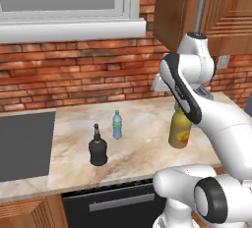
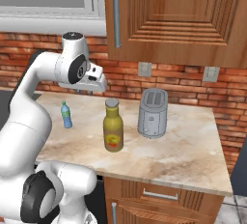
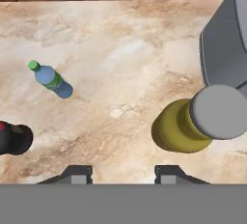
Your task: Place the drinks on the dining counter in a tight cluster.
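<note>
Three drinks stand on a marble counter [image 1: 142, 146] beside a black cooktop [image 1: 24, 143]. The tall olive-yellow bottle [image 1: 180, 129] [image 2: 113, 126] with a grey cap is at the lower right of the hand view [image 3: 181, 129]. The small blue bottle [image 1: 117, 125] [image 2: 66, 115] [image 3: 52, 79] has a green cap. The squat black bottle [image 1: 98, 148] [image 3: 14, 138] stands left of it. My gripper [image 3: 123, 172] hangs high above the counter, open, with nothing between its fingers, and left of the olive bottle in the hand view. The dining counter is out of view.
A grey toaster [image 2: 153, 113] [image 3: 224, 39] stands just right of the olive bottle. A brick wall [image 1: 74, 79] backs the counter, with wooden wall cabinets [image 2: 173, 15] above. The counter's right end [image 2: 222, 170] lies beyond the toaster.
</note>
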